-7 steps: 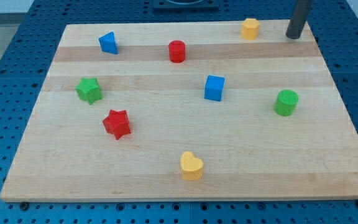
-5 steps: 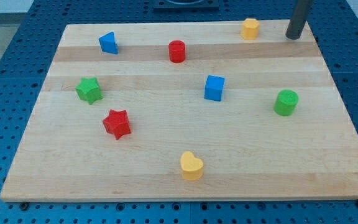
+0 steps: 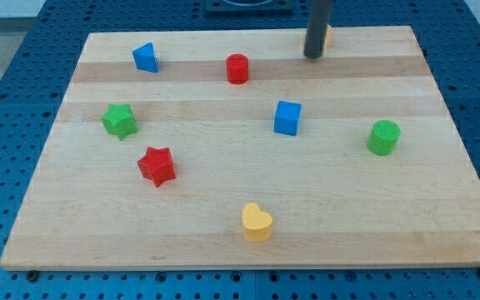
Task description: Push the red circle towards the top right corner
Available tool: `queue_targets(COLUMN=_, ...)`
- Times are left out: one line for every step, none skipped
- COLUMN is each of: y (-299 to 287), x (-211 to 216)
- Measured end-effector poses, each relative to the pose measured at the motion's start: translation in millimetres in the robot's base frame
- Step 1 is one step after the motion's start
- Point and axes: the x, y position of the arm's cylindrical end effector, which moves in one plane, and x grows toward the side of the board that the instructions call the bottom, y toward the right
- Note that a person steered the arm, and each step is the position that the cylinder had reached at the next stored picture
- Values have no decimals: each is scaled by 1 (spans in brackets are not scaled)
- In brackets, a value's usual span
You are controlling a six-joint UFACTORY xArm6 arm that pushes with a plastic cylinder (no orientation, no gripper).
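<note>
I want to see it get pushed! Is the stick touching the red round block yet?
No, my tip stands apart from the red circle, off toward the view's right with bare board between them.

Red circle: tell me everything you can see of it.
The red circle is a short, upright cylinder of matte red, plastic-looking material, standing on the wooden board near the view's top, about mid-width. Nothing touches it. My tip is to its right, slightly higher in the view, with a clear gap between them. The blue triangle lies to its left.
</note>
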Motion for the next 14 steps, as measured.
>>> queue_targets(y=0, x=0)
queue_targets(y=-45, x=0)
queue_targets(y=-79, x=-1)
queue_targets(y=-114, x=-7)
queue_targets(y=-173, x=-19)
queue_targets(y=-177, x=-1)
queue_targets(y=-189, x=61)
queue_targets(y=-189, x=61)
queue_targets(y=-189, x=50)
queue_targets(y=-183, x=42)
queue_targets(y=-177, x=42)
queue_targets(y=-131, x=42)
queue_targets(y=-91, x=42)
queue_targets(y=-61, x=42)
